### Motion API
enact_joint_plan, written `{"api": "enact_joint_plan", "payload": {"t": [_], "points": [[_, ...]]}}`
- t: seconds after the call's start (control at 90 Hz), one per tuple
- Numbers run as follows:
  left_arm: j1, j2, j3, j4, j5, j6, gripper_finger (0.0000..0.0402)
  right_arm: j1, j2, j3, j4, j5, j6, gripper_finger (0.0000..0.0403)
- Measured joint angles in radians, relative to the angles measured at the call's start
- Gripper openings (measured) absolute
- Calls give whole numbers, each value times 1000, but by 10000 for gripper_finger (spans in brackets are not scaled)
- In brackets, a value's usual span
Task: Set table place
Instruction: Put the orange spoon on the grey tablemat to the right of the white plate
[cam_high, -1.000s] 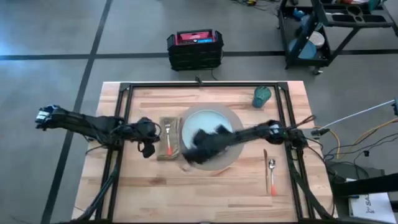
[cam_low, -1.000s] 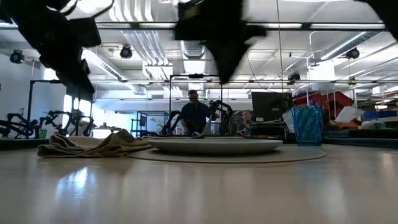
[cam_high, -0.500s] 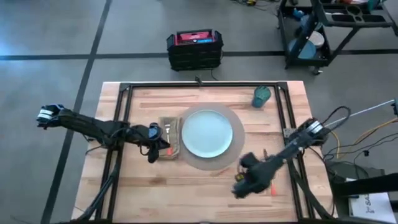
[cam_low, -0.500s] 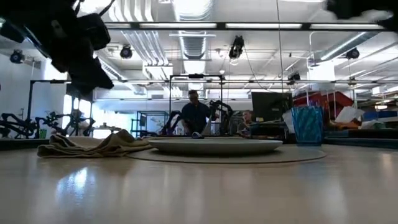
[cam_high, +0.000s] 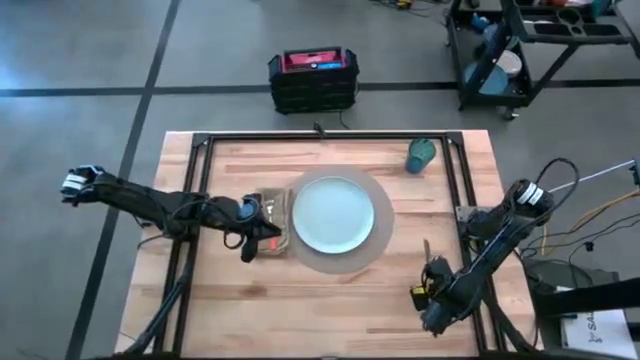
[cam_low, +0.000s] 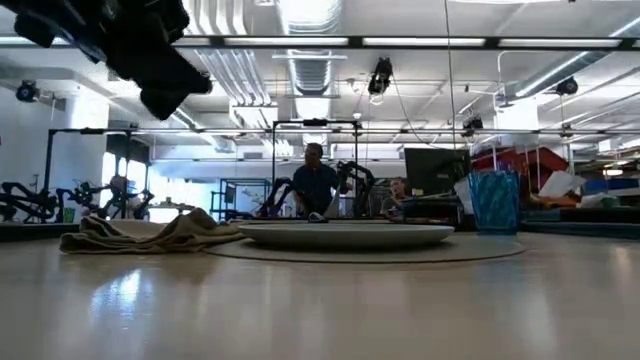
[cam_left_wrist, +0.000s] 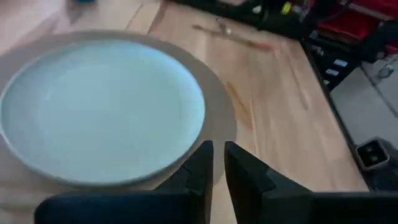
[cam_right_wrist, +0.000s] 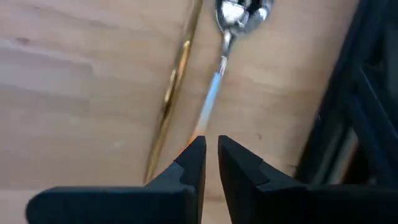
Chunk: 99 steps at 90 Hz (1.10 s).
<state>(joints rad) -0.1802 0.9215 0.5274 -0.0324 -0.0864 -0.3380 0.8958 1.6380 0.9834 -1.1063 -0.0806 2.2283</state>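
A: Starting with the big items: table (cam_high: 330, 310), butcher-block, carries a round tan mat (cam_high: 378, 250) at centre with a pale blue plate (cam_high: 333, 213) on it.

B: Napkin (cam_high: 272, 243) lies left of the plate, touching the mat. Soft cloth; it will bunch if dragged.

A: Left gripper (cam_high: 262, 228) hangs over it, fingers nearly together, nothing between them in the wrist view.

B: Right gripper (cam_high: 432, 296) sits at the near right edge, fingers narrowly parted, empty.

A: Teal cup (cam_high: 421, 155) far right, upright. Light, probably tips easily.

B: Spoon (cam_right_wrist: 233, 25) and a thin utensil (cam_right_wrist: 174, 93) lie right of the mat. Stiff, flat, slippery; best pinched across the orange handle, I'd judge.
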Motion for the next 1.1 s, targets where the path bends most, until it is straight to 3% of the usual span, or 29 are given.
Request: {"api": "enact_joint_plan", "payload": {"t": [0.156, 0.3, 0.533, 0.633, 0.8, 1.011, 1.1], "points": [[0, 27, 17, -6, 0, 24, 27, -5, 8, -70, 19, 33, -27, 67], [0, 49, 21, -12, 0, 34, 27, -8, -5, -149, 139, 37, -42, 98], [4, 48, 22, -5, -5, 46, 27, -22, -10, -171, 170, 28, -50, 121], [3, 47, 22, -12, -6, 58, 27, -27, -11, -171, 171, 29, -53, 98], [3, 46, 22, -12, -8, 68, 27, -30, -10, -169, 170, 38, -66, 13], [3, 46, 21, -13, -9, 68, 27, -32, -19, -154, 141, 37, -35, 3], [-1, 46, 21, -16, -9, 65, 27, -38, -40, -114, 33, 33, -22, 2]]}}
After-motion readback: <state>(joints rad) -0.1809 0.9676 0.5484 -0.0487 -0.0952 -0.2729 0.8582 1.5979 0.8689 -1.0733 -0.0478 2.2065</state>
